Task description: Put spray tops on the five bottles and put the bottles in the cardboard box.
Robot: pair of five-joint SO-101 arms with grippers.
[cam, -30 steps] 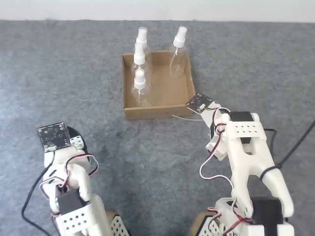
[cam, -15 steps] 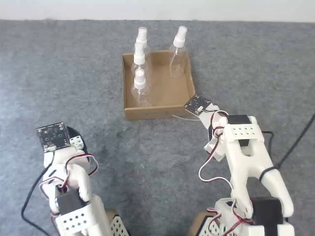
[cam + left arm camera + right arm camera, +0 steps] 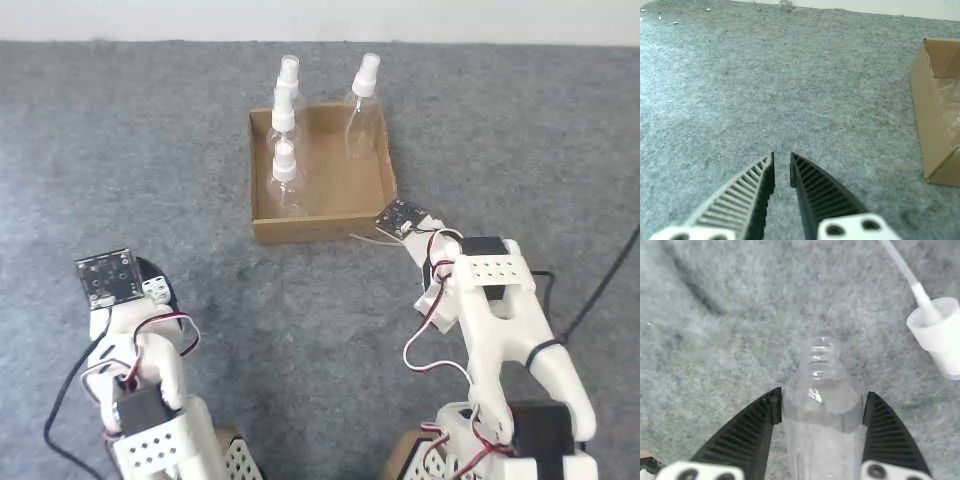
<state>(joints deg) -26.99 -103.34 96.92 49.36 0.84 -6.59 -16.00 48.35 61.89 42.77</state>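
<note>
An uncapped clear bottle lies on the grey carpet between the fingers of my right gripper, which have not yet closed on it. A white spray top with its thin tube lies loose on the carpet just beyond the bottle's neck. In the high view the right arm reaches to the front right corner of the cardboard box, hiding the bottle. Several clear bottles with spray tops stand in the box. My left gripper hovers over bare carpet, shut and holding nothing.
The left arm is folded back at the near left of the table. Grey carpet covers the whole table. The box's side wall stands off to one side of the left gripper, with open carpet between them.
The right arm has lowered slightly at the box's front corner. The left arm and the bottles in the box have not moved.
</note>
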